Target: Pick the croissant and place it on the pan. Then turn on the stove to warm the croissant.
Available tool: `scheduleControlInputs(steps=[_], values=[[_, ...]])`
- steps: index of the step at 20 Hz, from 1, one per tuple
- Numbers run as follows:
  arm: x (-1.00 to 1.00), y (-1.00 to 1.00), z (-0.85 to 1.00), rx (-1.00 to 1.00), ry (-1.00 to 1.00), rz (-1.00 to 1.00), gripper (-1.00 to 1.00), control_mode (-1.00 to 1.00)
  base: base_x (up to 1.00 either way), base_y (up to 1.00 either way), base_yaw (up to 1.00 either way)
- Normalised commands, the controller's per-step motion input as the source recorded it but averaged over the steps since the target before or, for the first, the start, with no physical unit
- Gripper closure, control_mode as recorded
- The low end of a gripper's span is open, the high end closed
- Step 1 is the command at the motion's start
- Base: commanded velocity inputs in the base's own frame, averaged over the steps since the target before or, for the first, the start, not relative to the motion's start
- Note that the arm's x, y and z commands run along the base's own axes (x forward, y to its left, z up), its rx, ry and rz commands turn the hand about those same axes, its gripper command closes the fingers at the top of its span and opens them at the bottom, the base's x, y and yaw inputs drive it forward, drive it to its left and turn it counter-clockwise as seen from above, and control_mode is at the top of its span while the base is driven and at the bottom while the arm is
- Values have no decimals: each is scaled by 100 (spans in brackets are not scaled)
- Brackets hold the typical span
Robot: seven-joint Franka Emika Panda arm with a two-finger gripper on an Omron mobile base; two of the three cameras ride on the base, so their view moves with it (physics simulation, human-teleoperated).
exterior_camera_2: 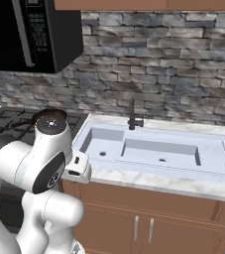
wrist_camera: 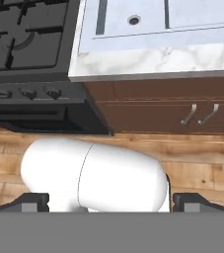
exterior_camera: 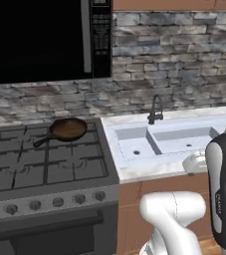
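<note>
Gripper (wrist_camera: 112, 203): jaws spread wide, nothing between them; it hangs in front of the counter (exterior_camera: 134, 172) edge, looking down at the floor and cabinet doors.
Croissant: I cannot tell where it lies from these pictures.
Croissant handling: judged light, soft and flaky, easily crushed. Take it across the thick middle with a gentle squeeze, not by the thin tips.
Pan (exterior_camera: 68, 128): on the back right burner of the stove (exterior_camera: 45, 159), nothing in it, handle pointing front-left.
Pan handling: judged stiff and steady on the grate. It need not be moved; the pastry only has to be dropped within its rim.
Knobs (exterior_camera: 58, 201): small, round, probably smooth; a turn needs a firm pinch.
Count, task things: one pan, one stove, six knobs along its front as far as I can tell, the leftmost cut by the picture's edge.
Count, other: one sink (exterior_camera: 171, 139) with two basins, one tap (exterior_camera: 155, 110), one microwave (exterior_camera: 45, 40).
</note>
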Motion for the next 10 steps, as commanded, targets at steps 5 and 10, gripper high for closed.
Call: scheduleControlInputs(steps=[5, 10], values=[[0, 0, 0, 0, 0, 0, -100, 100, 0, -98, 0], [0, 0, 0, 0, 0, 0, -100, 100, 0, -95, 0]])
